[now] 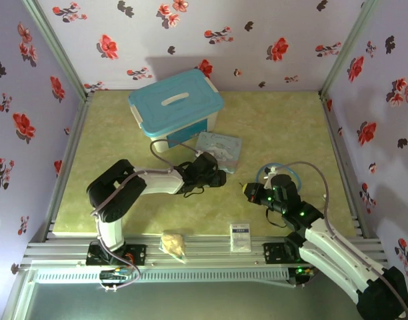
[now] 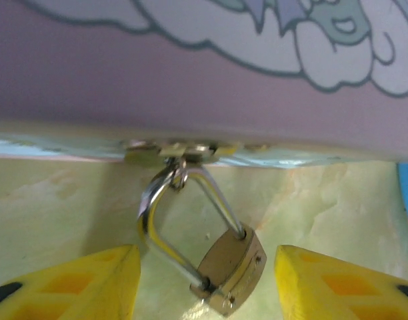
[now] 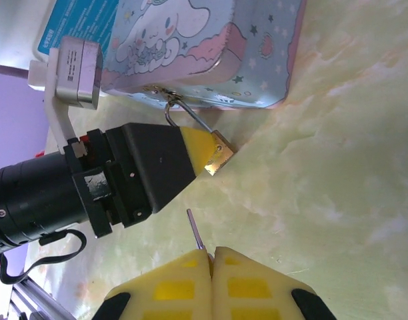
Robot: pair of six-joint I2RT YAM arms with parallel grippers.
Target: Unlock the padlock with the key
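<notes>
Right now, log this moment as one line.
left hand open astride padlock | right hand shut on key | key not inserted

Lab test booth; floral-papered walls [image 1: 257, 67], aluminium frame [image 1: 204, 257].

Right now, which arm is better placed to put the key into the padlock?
Right. The right gripper is shut on the key, blade sticking out roughly toward the padlock. The left gripper stands open either side of the padlock, better placed to steady it.
</notes>
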